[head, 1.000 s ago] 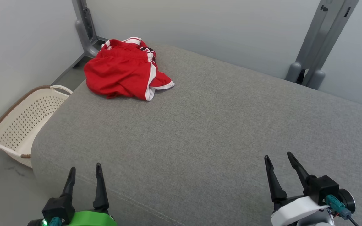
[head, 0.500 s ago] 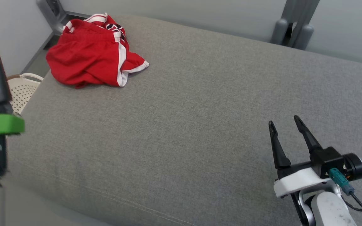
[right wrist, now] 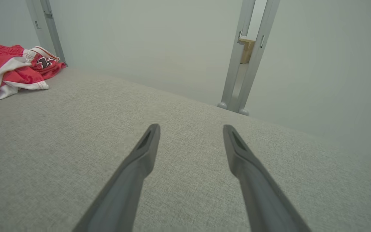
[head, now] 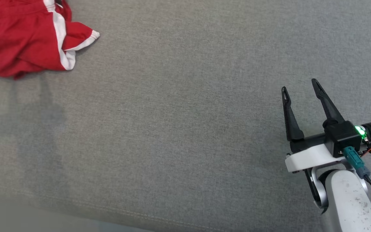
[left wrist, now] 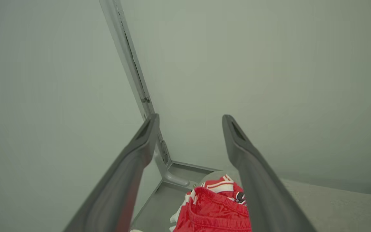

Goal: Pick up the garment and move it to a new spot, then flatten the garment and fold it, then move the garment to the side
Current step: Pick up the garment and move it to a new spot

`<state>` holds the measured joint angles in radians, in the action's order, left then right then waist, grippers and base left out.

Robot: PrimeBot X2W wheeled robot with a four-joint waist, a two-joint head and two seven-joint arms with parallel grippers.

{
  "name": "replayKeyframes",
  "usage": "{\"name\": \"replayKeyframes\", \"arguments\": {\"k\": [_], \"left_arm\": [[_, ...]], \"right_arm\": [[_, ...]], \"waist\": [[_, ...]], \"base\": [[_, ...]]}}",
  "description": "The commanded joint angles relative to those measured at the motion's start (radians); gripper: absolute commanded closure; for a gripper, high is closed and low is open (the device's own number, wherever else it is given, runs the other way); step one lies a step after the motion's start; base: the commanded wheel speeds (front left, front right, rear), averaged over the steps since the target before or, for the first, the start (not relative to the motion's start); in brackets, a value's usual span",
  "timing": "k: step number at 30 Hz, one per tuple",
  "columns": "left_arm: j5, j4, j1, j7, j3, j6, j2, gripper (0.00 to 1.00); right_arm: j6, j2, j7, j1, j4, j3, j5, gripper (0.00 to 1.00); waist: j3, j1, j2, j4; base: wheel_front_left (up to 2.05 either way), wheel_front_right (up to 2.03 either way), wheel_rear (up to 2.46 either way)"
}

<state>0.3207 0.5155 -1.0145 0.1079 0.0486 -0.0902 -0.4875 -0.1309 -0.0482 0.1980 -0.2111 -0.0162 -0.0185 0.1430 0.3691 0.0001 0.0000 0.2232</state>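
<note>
Head view looks down on a grey cushion [head: 185, 135], the landmark for all that follows. The red garment [head: 18, 42] with white trim lies crumpled at the cushion's far left corner. The right gripper [head: 299, 84] is over the cushion's near right part, well apart from the garment, its two dark fingers spread wide with nothing between them. In the left wrist view, the left gripper [left wrist: 190, 117] is raised near the cushion's far left corner, fingers likewise parted and empty, with the garment below their tips. A grey metal post [right wrist: 246, 54] stands behind the cushion's far edge, against a pale wall.
</note>
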Motion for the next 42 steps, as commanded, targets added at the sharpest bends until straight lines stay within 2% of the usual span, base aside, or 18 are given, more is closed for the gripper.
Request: {"name": "replayKeyframes", "arguments": {"k": [1,9,17,18,19,20,21,22,29,37,42], "left_arm": [[0.003,0.045,-0.015,0.003,-0.017,-0.008,0.016,0.00],[0.032,0.273,0.008,0.004,-0.112,-0.034,0.074,0.00],[0.044,0.428,-0.001,-0.020,-0.166,-0.039,0.078,0.00],[0.040,0.446,-0.006,-0.024,-0.169,-0.039,0.072,0.03],[0.039,0.458,-0.011,-0.030,-0.168,-0.034,0.068,0.51],[0.039,0.472,-0.017,-0.041,-0.166,-0.026,0.066,0.65],[0.040,0.483,-0.021,-0.048,-0.164,-0.022,0.065,0.89],[0.041,0.495,-0.024,-0.055,-0.164,-0.022,0.062,1.00],[0.044,0.544,-0.038,-0.110,-0.166,-0.019,0.043,1.00],[0.041,0.534,-0.044,-0.183,-0.183,-0.029,0.010,1.00],[0.079,0.495,-0.054,-0.206,-0.176,-0.033,0.031,1.00]], "right_arm": [[0.000,-0.004,-0.005,-0.011,0.016,0.003,0.008,0.00],[0.000,-0.003,-0.028,0.009,0.069,0.016,0.028,0.00],[0.000,-0.004,-0.020,0.020,0.070,0.020,0.018,0.00],[0.000,-0.004,-0.019,0.020,0.067,0.019,0.017,0.00],[0.000,-0.004,-0.019,0.020,0.064,0.018,0.016,0.00],[0.000,-0.004,-0.017,0.019,0.060,0.017,0.014,0.00],[0.000,-0.004,-0.017,0.018,0.058,0.017,0.012,0.00],[0.000,-0.004,-0.015,0.018,0.054,0.016,0.010,0.00],[0.000,-0.004,0.002,0.023,0.014,0.005,-0.009,0.00],[0.000,-0.004,0.035,0.029,-0.068,0.004,-0.060,0.00],[0.000,-0.004,0.054,0.051,-0.133,0.022,-0.098,0.00]], "waist": [[0.103,-0.0001,0.0000,-0.088],[0.179,-0.0001,0.0000,-0.110],[0.209,-0.0001,0.0000,-0.116],[0.208,-0.0001,0.0000,-0.117],[0.206,-0.0001,0.0000,-0.117],[0.202,-0.0001,0.0000,-0.118],[0.198,-0.0001,0.0000,-0.118],[0.192,-0.0001,0.0000,-0.118],[0.137,-0.0001,0.0000,-0.115],[0.005,-0.0001,0.0000,-0.135],[-0.107,-0.0001,0.0000,-0.154]], "base": [[0.00,0.00,0.00],[0.00,0.00,0.00],[0.00,0.00,0.00],[0.00,0.00,0.00],[0.00,0.00,0.00],[0.00,0.00,0.00],[0.00,0.00,0.00],[0.00,0.00,0.00],[0.00,0.00,0.00],[0.00,0.00,0.00],[0.00,0.00,0.00]]}}
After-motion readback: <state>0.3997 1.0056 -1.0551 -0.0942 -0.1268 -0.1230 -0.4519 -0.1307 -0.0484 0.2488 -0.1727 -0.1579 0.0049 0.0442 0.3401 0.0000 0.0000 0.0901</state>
